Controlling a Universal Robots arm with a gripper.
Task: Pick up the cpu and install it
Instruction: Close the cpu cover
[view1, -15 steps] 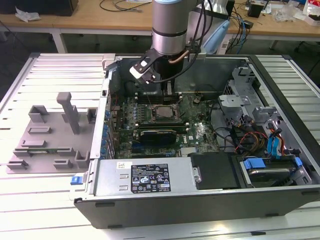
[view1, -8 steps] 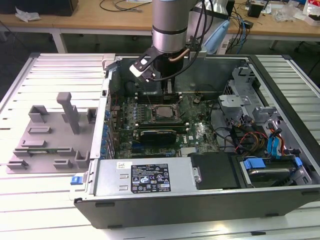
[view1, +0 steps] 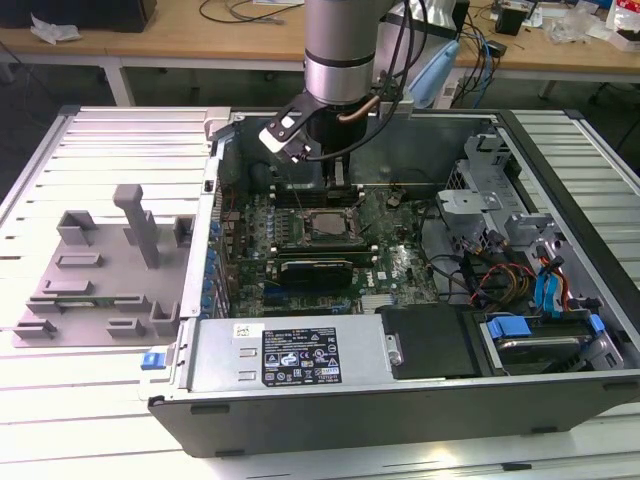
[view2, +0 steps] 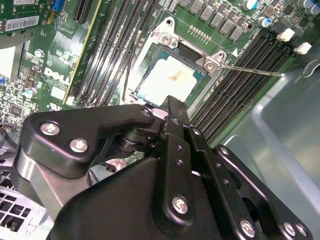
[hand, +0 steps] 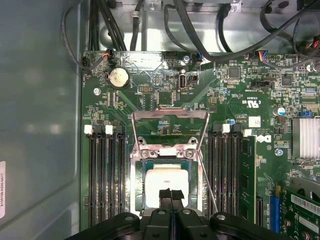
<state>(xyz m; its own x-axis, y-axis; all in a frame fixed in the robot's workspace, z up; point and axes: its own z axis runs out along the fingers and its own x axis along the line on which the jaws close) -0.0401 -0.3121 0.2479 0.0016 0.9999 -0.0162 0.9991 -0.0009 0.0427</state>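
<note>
The cpu (hand: 161, 181), a silver-grey square chip with a smudge on top, lies flat in the motherboard socket (hand: 140, 192) inside the open computer case (view1: 400, 400). It shows too in the second wrist view (view2: 167, 80) and in the exterior view (view1: 325, 228). The socket's metal load frame (hand: 170, 120) is swung open, and its thin lever (view2: 250, 70) sticks out to one side. My gripper (hand: 170, 194) hangs just above the cpu's edge with its two black fingers pressed together and nothing between them. From outside, the gripper (view1: 335, 175) is low inside the case.
Black memory slots (hand: 107, 175) flank the socket on both sides. Cables (hand: 200, 35) run along the case wall. A grey plastic tray (view1: 100, 270) with upright blocks sits on the exterior view's left. Drive bays and wiring (view1: 520, 270) fill the case's right side.
</note>
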